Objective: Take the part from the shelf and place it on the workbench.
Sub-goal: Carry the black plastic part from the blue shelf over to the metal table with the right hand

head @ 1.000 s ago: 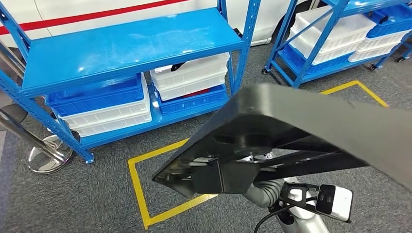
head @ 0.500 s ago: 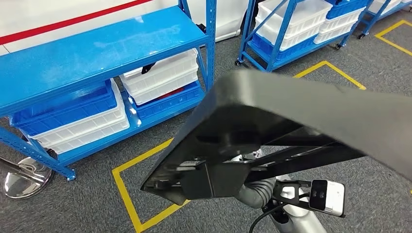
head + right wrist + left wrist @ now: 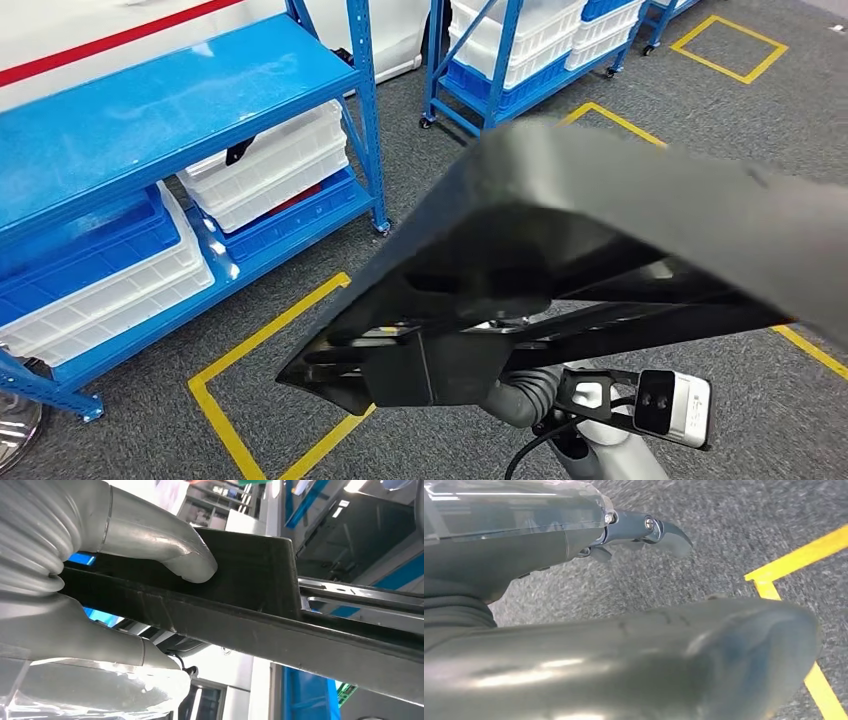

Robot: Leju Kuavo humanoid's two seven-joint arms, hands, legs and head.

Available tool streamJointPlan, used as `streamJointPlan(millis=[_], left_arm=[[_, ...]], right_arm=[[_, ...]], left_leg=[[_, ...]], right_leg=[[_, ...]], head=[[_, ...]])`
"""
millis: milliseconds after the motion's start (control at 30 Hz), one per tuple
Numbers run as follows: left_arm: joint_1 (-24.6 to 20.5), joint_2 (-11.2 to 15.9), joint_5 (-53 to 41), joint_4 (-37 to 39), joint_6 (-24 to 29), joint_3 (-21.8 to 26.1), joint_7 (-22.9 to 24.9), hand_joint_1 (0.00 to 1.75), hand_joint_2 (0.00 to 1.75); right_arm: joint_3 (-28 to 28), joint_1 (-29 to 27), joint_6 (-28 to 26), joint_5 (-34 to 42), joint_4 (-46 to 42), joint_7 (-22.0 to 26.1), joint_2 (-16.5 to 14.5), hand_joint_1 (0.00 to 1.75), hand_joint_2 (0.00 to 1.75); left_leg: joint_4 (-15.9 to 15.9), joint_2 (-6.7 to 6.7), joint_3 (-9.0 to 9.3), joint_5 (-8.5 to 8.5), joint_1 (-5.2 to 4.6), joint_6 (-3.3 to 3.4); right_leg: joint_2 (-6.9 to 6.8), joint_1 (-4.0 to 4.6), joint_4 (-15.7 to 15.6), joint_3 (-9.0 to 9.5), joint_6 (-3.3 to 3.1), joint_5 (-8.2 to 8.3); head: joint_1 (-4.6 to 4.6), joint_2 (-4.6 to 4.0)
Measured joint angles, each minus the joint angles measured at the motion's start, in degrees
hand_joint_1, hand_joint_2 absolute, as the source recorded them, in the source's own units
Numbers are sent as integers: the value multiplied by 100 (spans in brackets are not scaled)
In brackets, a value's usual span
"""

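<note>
Across the middle of the head view, carried above the grey carpeted floor (image 3: 150, 440), lies the part (image 3: 620, 220), a large, dark, matt plastic panel with a smooth, gently curved upper face, rounded edges and a ribbed, boxy underside. In the right wrist view the right hand (image 3: 95, 575) grips one of its flat, straight-edged ribs: the thick, smooth grey thumb presses on one face of the rib while another of its pale fingers (image 3: 100, 647) lies against the opposite side, so the part is clamped between them. In the left wrist view the rounded, glossy dark thumb of the left hand sweeps across the frame close to the camera, and the left hand (image 3: 589, 530), with a clear glossy cover over its back and dark, curved fingers (image 3: 664, 530), reaches over the speckled carpet; whether it has hold of the part I cannot tell, since its contact side is hidden. Beyond the part stands a blue shelf (image 3: 130, 120) of painted metal with a smooth, shiny top deck and perforated uprights; its lower level holds stacked white crates (image 3: 270, 170) and blue crates (image 3: 80, 245), all rectangular moulded plastic with ribbed rims. Yellow tape lines (image 3: 250, 340) mark angular boxes on the rough carpet. A second blue rack (image 3: 500, 60) with white bins stands farther off.
</note>
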State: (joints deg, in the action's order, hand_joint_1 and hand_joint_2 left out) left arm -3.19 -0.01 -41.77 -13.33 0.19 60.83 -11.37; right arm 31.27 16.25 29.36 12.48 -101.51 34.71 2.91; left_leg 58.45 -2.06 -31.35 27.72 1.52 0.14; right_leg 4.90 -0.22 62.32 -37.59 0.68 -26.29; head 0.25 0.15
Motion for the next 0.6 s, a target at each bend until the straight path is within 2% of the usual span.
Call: streamJointPlan(millis=[67, 100, 133, 167, 200, 233, 267, 300, 333, 367, 433, 500, 567, 600], left_arm=[[9, -8, -28, 0, 5, 0, 10, 0, 0], [18, -8, -38, 0, 6, 0, 8, 0, 0], [20, -9, -47, 0, 9, 0, -1, 0, 0], [16, -9, -54, 0, 11, 0, -15, 0, 0], [6, -10, -63, 0, 15, 0, -33, 0, 0], [-6, -12, -72, 0, 22, 0, -49, 0, 0], [-16, -13, -81, 0, 28, 0, -61, 0, 0], [-23, -14, -91, 0, 37, 0, -69, 0, 0], [-27, -14, -100, 0, 45, 0, -72, 0, 0], [-28, -14, -111, 0, 54, 0, -73, 0, 0], [-36, -13, -131, 0, 65, 0, -72, 0, 0], [-53, -12, -140, 0, 70, -1, -67, 0, 0], [-51, -6, -128, 0, 78, -1, -38, 0, 0], [-43, -1, -115, 0, 82, 1, -21, 0, 0]], right_arm=[[8, 25, -26, 46, -12, -1, 1, 175, 175], [11, 30, -43, 69, -15, -2, 2, 175, 175], [12, 27, -58, 90, -25, -3, 4, 175, 175], [10, 25, -69, 110, -48, -4, 8, 175, 175], [5, 24, -76, 133, -80, -4, 13, 175, 175], [-2, 24, -80, 152, -124, -4, 17, 175, 175], [-11, 25, -84, 166, -169, -2, 20, 175, 175], [-23, 25, -88, 175, -215, 3, 21, 175, 175], [-34, 25, -95, 178, -258, 9, 22, 175, 175], [-43, 23, -101, 177, -292, 14, 22, 175, 175], [-53, 14, -114, 177, -349, 19, 23, 175, 175], [-54, 16, -126, 177, -402, 6, 15, 175, 175], [-54, 29, -144, 181, -451, -66, -19, 175, 175], [-53, 33, -156, 189, -472, -121, -43, 175, 175]], left_leg=[[-21, 161, -2, -18, -13, 34], [-21, 247, -6, -18, -21, 38], [-19, 328, -9, -16, -25, 38], [-19, 402, -8, -13, -27, 36], [-19, 471, -3, -7, -27, 30], [-19, 531, 8, 1, -27, 19], [-25, 586, 22, 11, -29, 5], [-25, 635, 33, 23, -44, -19], [-28, 683, 44, 32, -58, -46], [-38, 733, 55, 38, -72, -76], [-59, 806, 84, 56, -82, -144], [110, 633, 40, 212, -64, -192], [755, 355, -237, 580, -45, -210], [1161, 289, -428, 756, -46, -215]], right_leg=[[-334, -5, 650, -306, 48, -366], [-409, -20, 1018, -477, 68, -522], [-444, -34, 1259, -585, 82, -588], [-465, -45, 1300, -593, 89, -548], [-489, -52, 1127, -488, 89, -418], [-545, -53, 760, -279, 77, -231], [-664, -36, 342, -49, 55, -96], [-760, -7, -2, 131, 18, 4], [-827, 21, -219, 238, -21, 45], [-844, 48, -295, 261, -59, 32], [-713, 45, -325, 256, -134, 61], [-606, 15, -385, 278, -211, 98], [-498, 9, -409, 288, -269, 117], [-436, 18, -402, 284, -285, 117]], head=[[34, 1], [37, 1], [37, 1], [38, 1], [38, 1], [38, 0], [38, 0], [37, 1], [34, 0], [32, 0], [28, 0], [23, 1], [15, 0], [12, 1]])
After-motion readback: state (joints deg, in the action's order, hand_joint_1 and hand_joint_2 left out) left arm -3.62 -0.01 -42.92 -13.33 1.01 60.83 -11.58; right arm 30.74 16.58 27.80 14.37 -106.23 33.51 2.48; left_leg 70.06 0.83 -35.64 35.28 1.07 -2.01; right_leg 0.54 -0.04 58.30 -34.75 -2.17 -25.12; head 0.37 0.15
